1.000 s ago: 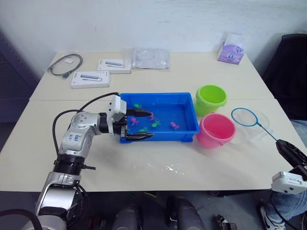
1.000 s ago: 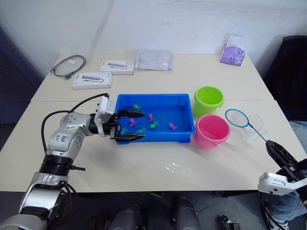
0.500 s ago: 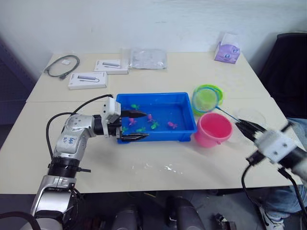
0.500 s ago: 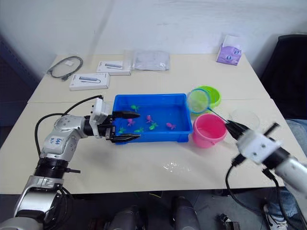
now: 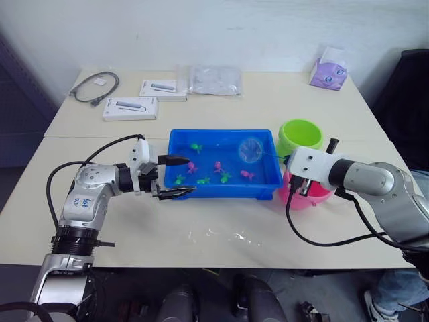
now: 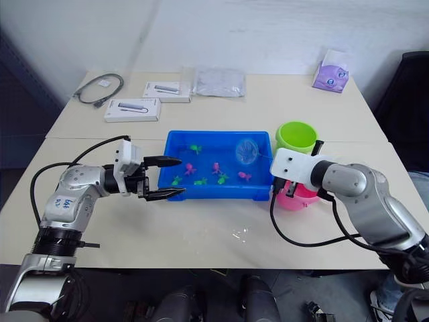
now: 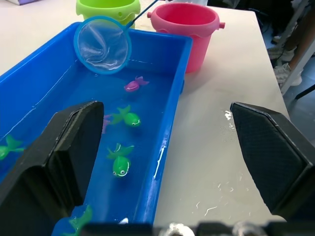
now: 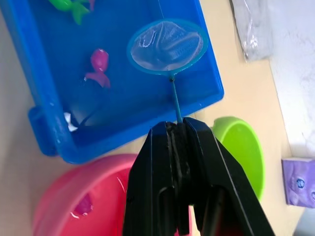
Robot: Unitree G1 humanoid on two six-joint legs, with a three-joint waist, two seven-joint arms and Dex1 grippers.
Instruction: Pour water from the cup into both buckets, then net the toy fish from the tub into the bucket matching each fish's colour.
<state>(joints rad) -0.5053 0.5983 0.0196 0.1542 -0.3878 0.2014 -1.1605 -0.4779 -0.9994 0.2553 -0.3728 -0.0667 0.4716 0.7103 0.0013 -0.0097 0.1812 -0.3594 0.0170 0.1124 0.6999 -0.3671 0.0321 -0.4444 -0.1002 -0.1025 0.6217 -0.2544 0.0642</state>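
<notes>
right hand [image 8: 177,142] pinching net [image 8: 166,46] handle (lower end hidden) | left hand [image 5: 175,176] spread wide astride tub [image 5: 265,184] corner

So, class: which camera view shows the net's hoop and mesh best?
The left wrist view: the net shows its light blue hoop and mesh large and face-on above the tub. The right wrist view shows the hoop and handle running into the right gripper. The two eye views show it small over the tub's far right corner.

No text, label or number on anything here is clear enough to read
</notes>
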